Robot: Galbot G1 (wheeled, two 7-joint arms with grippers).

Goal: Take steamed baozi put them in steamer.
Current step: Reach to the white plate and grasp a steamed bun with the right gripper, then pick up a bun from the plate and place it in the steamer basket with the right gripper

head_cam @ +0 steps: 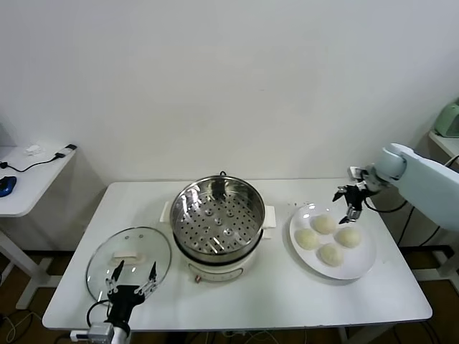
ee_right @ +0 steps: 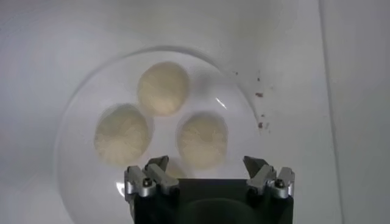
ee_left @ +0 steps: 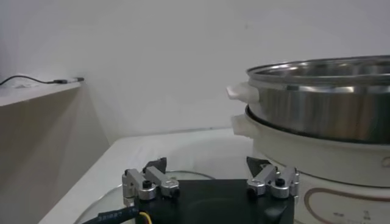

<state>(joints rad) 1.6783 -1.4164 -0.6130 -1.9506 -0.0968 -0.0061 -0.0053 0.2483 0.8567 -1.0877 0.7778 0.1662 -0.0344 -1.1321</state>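
Note:
The steamer (head_cam: 215, 192) stands at the table's middle, a shiny steel pot on a white base, its perforated basket empty. Four cream-white baozi lie on a flat white plate (head_cam: 363, 262) to its right: one at the far side (head_cam: 323, 223), one left (head_cam: 307, 239), one right (head_cam: 348, 236), one near (head_cam: 330, 254). My right gripper (head_cam: 351, 202) hovers open and empty above the plate's far edge. In the right wrist view it (ee_right: 206, 163) sits over four baozi, the closest (ee_right: 202, 139) just ahead of the jaws. My left gripper (head_cam: 131, 276) is open and empty.
A round glass lid (head_cam: 129, 259) lies flat at the table's front left, under my left gripper (ee_left: 206, 164). The steamer's wall and white handle (ee_left: 244, 92) rise close beside it. A side table (head_cam: 29, 175) stands at far left. Crumbs dot the table by the plate (ee_right: 261, 109).

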